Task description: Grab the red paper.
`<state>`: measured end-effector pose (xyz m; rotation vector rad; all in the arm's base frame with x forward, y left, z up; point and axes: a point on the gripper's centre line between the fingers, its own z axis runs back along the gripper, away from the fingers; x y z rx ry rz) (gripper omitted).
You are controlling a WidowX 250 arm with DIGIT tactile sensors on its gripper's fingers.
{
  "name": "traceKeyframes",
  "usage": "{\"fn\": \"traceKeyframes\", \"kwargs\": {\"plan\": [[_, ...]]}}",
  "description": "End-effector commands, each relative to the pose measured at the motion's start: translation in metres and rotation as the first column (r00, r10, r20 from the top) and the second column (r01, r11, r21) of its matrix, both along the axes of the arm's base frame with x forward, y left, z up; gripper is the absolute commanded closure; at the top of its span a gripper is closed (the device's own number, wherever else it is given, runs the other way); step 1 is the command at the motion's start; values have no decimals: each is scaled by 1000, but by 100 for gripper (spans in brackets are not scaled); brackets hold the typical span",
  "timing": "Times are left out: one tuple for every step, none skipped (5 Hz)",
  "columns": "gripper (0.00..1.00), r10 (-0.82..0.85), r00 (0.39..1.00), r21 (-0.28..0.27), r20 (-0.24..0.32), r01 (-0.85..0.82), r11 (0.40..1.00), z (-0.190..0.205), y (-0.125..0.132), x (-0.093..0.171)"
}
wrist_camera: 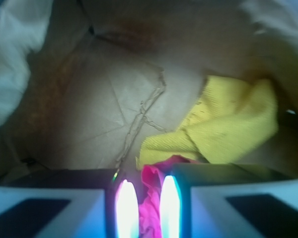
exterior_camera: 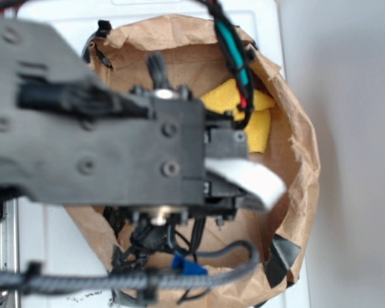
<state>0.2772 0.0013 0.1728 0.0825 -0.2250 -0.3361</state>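
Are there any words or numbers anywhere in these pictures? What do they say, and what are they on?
None can be read.
Brown paper bag: no print shows on it.
Yellow cloth: plain, no label.
Red paper between the gripper fingers: plain, no writing.
Robot arm: dark and blurred, only screws show, no letters.
White tag on the arm: blurred, nothing legible.

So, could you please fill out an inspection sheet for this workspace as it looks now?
Surface: white top under the bag; brown bag floor, creased.
Job's things: red paper between the jaws, touching the cloth's edge.
Clutter: yellow cloth crumpled inside the bag.
Grippers: gripper inside the bag, jaws close on either side of the red paper; firm grip cannot be confirmed.
Cables: black and teal cables over the bag's far rim; grey braided cable over its near rim.
Surroundings: metal rail at the left edge, plain grey surface to the right.
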Motion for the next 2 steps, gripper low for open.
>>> {"fn": "traceKeyframes", "kwargs": {"plan": [[100,108,992,-13,66,-107,994,61,7,8],[100,117,989,-4,91,-117,993,60,6,11]]}}
